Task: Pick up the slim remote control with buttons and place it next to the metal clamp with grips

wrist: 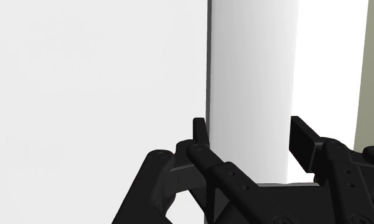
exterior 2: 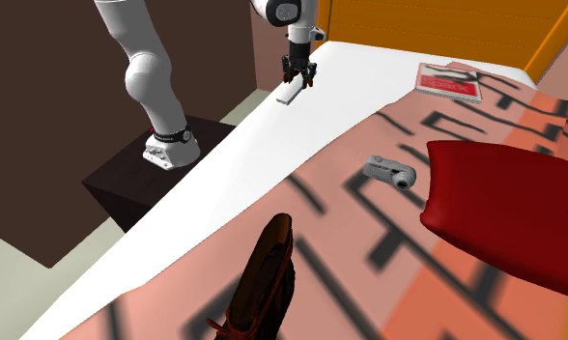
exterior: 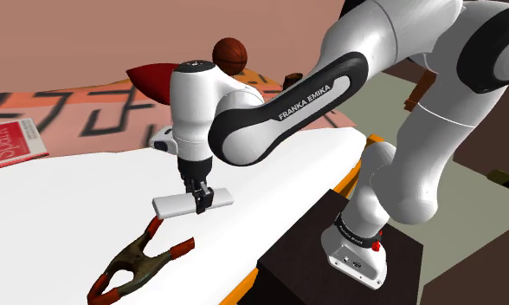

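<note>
Now transport step, by the look.
- bed (exterior: 62,195): white sheet carries the things.
- spring clamp (exterior: 138,260): red grips, shoulder view's lower left.
- white remote (exterior: 170,205): near clamp, apart.
- gripper (exterior: 201,203): closed across remote's middle.
- next, likely: lower beside clamp, release.

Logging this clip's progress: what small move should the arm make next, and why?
Probably carry the slim white bar-shaped remote sideways toward the brown spring clamp with red grips. The gripper is shut on the remote, and the clamp lies apart from it on the white surface.
</note>
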You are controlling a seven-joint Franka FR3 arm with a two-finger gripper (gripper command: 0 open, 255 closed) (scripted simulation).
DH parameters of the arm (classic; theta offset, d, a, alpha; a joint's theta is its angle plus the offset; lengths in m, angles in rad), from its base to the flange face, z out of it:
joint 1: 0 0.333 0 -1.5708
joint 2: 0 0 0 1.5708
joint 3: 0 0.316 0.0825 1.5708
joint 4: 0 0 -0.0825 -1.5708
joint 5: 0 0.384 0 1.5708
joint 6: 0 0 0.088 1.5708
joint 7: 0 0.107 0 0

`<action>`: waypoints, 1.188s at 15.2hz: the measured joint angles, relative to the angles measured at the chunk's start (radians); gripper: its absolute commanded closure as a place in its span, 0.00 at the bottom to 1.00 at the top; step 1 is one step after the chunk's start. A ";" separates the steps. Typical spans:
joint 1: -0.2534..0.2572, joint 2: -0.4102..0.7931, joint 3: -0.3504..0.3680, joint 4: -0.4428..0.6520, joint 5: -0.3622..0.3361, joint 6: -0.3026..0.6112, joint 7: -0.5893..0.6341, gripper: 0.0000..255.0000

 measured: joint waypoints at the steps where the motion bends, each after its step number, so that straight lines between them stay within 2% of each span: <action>1: 0.000 0.005 0.000 -0.007 -0.001 0.015 0.000 1.00; 4: 0.000 0.024 0.001 -0.019 -0.005 0.049 0.004 1.00; 10: 0.000 0.027 0.001 -0.019 -0.006 0.056 0.005 1.00; 11: 0.000 0.028 0.001 -0.019 -0.006 0.057 0.005 0.00; 18: 0.000 0.022 0.001 -0.013 -0.004 0.036 0.003 0.00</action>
